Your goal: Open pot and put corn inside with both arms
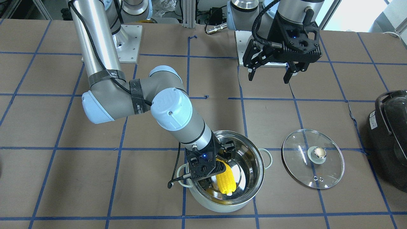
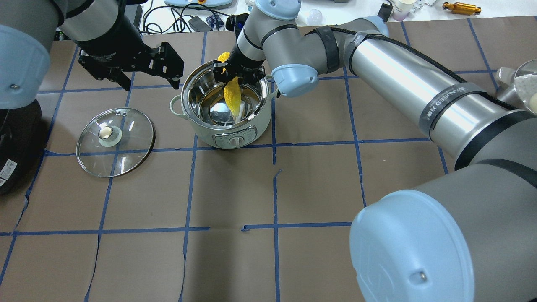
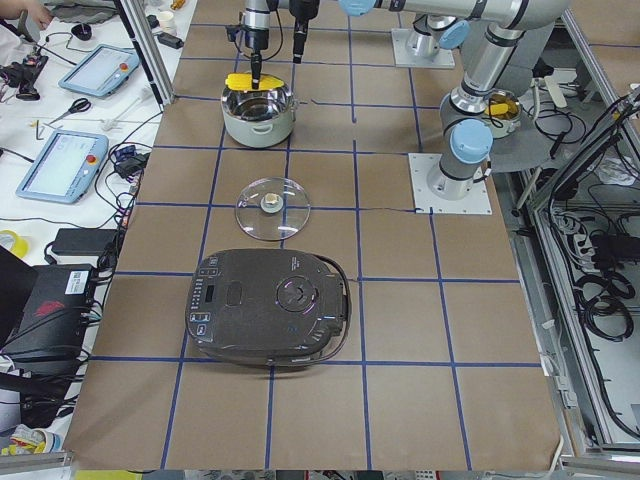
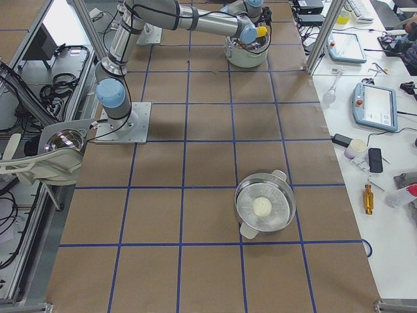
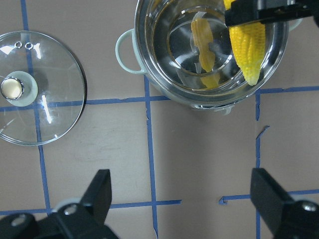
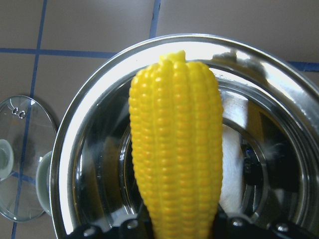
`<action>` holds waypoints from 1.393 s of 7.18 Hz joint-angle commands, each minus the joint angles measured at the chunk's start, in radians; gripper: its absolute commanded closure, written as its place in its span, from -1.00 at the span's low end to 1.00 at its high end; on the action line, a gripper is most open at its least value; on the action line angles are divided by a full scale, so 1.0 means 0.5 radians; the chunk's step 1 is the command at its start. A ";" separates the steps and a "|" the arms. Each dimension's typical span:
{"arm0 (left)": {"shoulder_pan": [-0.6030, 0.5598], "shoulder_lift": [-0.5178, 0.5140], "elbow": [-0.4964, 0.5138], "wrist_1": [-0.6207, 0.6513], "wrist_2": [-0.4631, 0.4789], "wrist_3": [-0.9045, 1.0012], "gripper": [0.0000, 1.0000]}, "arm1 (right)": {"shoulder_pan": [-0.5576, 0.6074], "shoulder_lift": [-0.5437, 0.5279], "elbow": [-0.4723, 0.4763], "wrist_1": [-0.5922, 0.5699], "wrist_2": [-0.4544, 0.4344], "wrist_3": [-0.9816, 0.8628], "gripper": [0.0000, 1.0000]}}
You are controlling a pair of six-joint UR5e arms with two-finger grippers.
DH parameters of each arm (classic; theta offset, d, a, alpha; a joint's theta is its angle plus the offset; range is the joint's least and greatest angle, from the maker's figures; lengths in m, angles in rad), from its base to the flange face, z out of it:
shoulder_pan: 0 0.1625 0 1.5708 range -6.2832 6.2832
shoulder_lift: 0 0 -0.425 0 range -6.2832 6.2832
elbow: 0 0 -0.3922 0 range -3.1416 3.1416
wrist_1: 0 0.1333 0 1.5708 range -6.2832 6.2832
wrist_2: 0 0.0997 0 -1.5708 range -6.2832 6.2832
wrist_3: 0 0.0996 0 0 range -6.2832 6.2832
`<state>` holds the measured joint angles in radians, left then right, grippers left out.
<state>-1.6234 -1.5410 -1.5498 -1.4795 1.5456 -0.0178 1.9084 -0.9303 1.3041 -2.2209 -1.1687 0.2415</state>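
**Corn held in the open pot, lid set aside**

Taken left to right in the overhead view, a black appliance [image 2: 16,142] sits at the far left edge of the brown tabletop [image 2: 319,180], which is crossed by a grid of blue tape. A white label [image 2: 6,167] on its side is too small to read.

Just beside it the glass lid [image 2: 123,147] lies flat on the tabletop with its knob up. It is well apart from the pot and nothing touches it.

Beyond the lid, the left gripper [image 2: 150,84] hangs above the tabletop with its fingers spread wide and nothing between them. It is high above the pot and well apart from it.

The pot [image 2: 205,132] stands uncovered on a tape crossing. A small panel with a dial faces the robot, and its markings are unreadable.

The right gripper [image 1: 217,161] leans in over the far rim and is closed on the middle of the corn [image 2: 233,98]. The cob hangs tilted within the pot's mouth, above the shiny bottom. Whether the tip touches the steel cannot be told.

The right arm [image 2: 402,71] stretches across from the right. A black strap [image 2: 447,100] on it bears white lettering that is too blurred to read with certainty.

In the right side view, a second steel pot [image 4: 242,207] stands well apart, with something round and white in it.
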 commanded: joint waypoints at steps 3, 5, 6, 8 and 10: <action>-0.002 0.002 -0.002 0.001 -0.002 -0.004 -1.00 | 0.000 -0.102 -0.001 0.317 -0.031 0.011 -1.00; -0.005 0.002 -0.005 -0.002 -0.002 -0.004 -1.00 | -0.046 -0.353 0.024 0.658 -0.260 -0.026 -1.00; -0.005 0.002 -0.005 -0.002 -0.005 -0.004 -1.00 | -0.092 -0.421 0.024 0.796 -0.495 -0.065 -1.00; -0.002 0.002 -0.005 0.001 -0.011 -0.004 -1.00 | -0.318 -0.636 0.070 1.093 -0.813 -0.441 -1.00; 0.001 0.002 -0.008 -0.002 -0.014 -0.001 -1.00 | -0.631 -0.854 0.116 1.202 -0.880 -0.507 -1.00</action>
<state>-1.6248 -1.5401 -1.5528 -1.4791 1.5386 -0.0203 1.6887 -1.2898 1.3482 -1.6626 -1.5741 0.0178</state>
